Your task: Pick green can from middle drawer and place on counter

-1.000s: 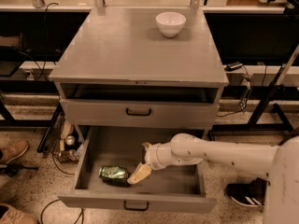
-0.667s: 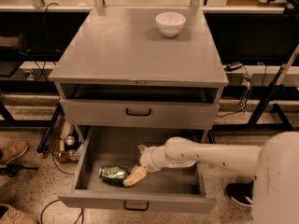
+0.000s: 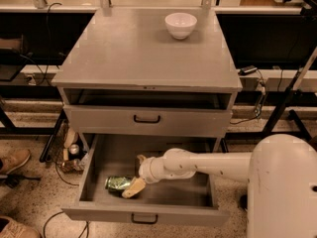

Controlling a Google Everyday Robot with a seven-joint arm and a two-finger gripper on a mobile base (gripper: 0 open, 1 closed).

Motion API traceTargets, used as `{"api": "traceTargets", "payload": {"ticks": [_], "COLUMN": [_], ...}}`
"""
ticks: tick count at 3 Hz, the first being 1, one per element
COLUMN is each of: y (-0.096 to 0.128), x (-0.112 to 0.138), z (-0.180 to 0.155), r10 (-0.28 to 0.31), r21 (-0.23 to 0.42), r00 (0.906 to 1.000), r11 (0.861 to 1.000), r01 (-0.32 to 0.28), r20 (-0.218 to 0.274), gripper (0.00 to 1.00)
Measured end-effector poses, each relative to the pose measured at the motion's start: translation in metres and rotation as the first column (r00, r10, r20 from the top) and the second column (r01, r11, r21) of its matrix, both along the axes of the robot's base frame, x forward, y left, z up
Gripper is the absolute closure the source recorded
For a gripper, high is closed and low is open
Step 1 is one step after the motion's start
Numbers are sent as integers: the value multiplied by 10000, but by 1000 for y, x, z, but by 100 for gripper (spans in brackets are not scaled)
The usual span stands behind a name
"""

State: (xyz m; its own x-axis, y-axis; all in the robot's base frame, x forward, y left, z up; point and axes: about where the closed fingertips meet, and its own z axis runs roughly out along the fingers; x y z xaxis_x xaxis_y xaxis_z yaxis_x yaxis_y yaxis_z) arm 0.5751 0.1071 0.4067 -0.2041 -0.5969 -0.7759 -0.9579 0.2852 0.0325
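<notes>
The green can (image 3: 117,183) lies on its side in the front left part of the open middle drawer (image 3: 148,214), a grey tray with a black pull handle. My gripper (image 3: 136,174) reaches into the drawer from the right on a white arm. Its tan fingers are spread open. The lower fingertip (image 3: 132,188) sits against the can's right end, and the upper one is behind it. The can is not between the fingers. The grey counter (image 3: 133,53) is the cabinet top above.
A white bowl (image 3: 181,25) stands at the back right of the counter. A closed drawer (image 3: 146,119) with a black handle sits above the open one, under a dark slot. Shoes and cables lie on the floor at the left. My white base (image 3: 282,187) fills the lower right.
My gripper has moved a little left and forward in the drawer, closing in on the can's right end. The can has not moved.
</notes>
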Motion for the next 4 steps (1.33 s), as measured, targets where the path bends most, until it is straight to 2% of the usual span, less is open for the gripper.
{"api": "traceTargets", "payload": {"ticks": [2,3,4], "y": [30,37,35], "x": [1,-2,-7], "z": [-22,-30,-31], "r10": [258,350,341], "r21": [-251,-448,-578], "r00": [9997,9993,9993], "r11": [9993,9984,9977], "r01": [-259,-354,-350], "r20": [-33,-102,-173], "gripper": [0,19,42]}}
